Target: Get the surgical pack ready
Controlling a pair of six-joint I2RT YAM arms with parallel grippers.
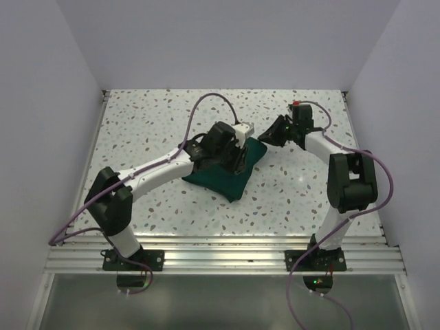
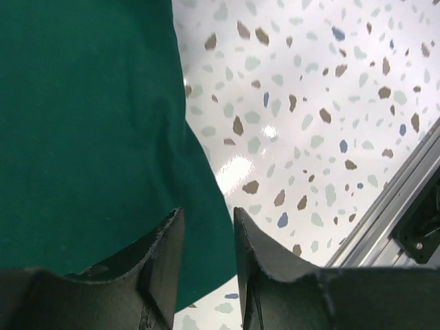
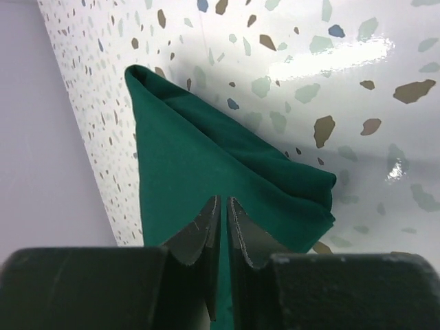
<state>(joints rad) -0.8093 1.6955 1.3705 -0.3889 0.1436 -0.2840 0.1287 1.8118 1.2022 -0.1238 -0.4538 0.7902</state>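
The surgical pack [image 1: 227, 180] is a plump, folded dark green bundle lying on the speckled table [image 1: 151, 117], slightly left of centre. My left gripper [image 1: 238, 160] hovers over the bundle's right part. In the left wrist view it [image 2: 206, 216] is open, with a gap between the fingers, and the pack's [image 2: 82, 124] edge shows below that gap. My right gripper [image 1: 270, 135] is at the pack's far right corner. In the right wrist view it [image 3: 223, 201] has its jaws almost together above the pack [image 3: 199, 165]. Only a thin slit shows, and no fold is seen pinched in it.
An aluminium rail [image 1: 220, 251] runs along the near edge and also shows in the left wrist view [image 2: 392, 206]. White walls close in the table on the left [image 1: 62, 124], back and right. Bare speckled surface lies all round the bundle.
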